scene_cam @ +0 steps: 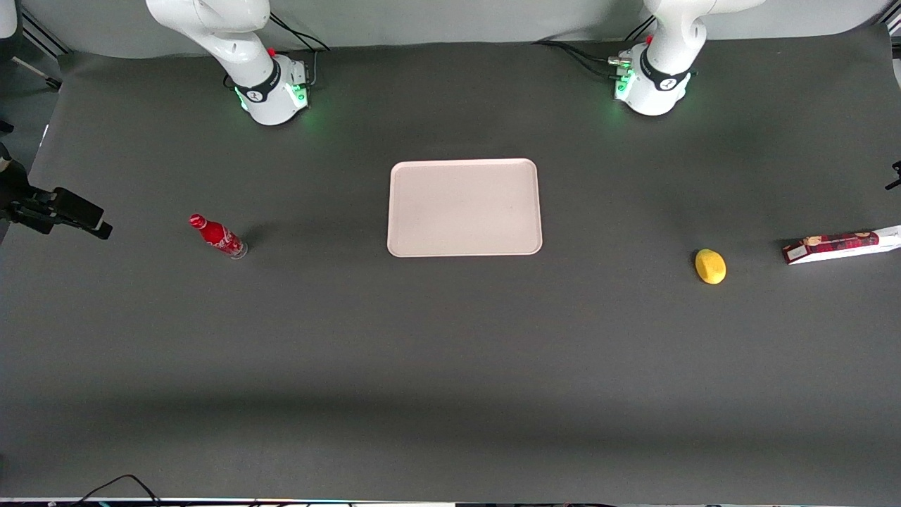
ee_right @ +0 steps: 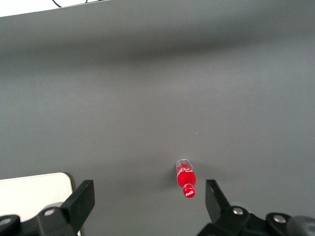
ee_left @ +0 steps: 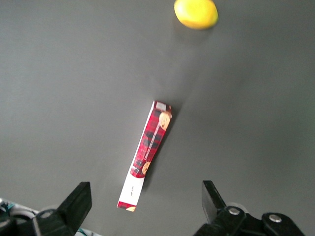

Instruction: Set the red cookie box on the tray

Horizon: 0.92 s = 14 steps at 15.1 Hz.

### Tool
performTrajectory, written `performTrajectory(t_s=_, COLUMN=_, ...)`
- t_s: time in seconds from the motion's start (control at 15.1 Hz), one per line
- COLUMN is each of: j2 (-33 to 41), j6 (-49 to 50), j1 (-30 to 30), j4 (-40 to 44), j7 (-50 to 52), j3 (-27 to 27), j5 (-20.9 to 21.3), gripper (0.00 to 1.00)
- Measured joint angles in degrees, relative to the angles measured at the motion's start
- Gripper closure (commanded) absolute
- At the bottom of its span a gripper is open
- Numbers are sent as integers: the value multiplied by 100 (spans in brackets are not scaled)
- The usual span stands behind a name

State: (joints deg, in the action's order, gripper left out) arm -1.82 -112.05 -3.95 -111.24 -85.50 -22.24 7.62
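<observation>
Dark red cardboard, the red cookie box (ee_left: 145, 155) lies flat on the counter (scene_cam: 450, 352) directly below my pincer (ee_left: 145, 206), which hangs released and holds nothing. Its long axis runs toward the lemon (ee_left: 196, 13). The tray (scene_cam: 464, 207) sits well apart, mid-counter, bare surface between.

Red bottle (scene_cam: 218, 237) — white script, unreadable.

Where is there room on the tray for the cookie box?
The whole tray is bare inside its rim. The red cookie box lies on the mat beside the lemon, toward the working arm's end. The gripper hangs above it, fingers open.
</observation>
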Motion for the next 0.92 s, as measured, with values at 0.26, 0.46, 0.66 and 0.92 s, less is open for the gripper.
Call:
performTrajectory(t_s=0.26, j2=-277, j6=-629, j1=-667, j4=-373, j7=-1556, j3=-25, j5=-513, gripper=0)
performTrajectory(t_s=0.46, j2=-885, j6=-1226, j1=-1109, j4=-419, j7=-2715, j3=-26, j5=-1214, gripper=0)
performTrajectory(t_s=0.66, j2=-1420, j6=-1757, j1=-1237, j4=-405, j7=-3167, j3=-16, j5=-1425, gripper=0)
performTrajectory(t_s=0.92, j2=-1720, j6=-1979, j1=-1236, j4=-346, j7=-3248, j3=48, j5=-1572, gripper=0)
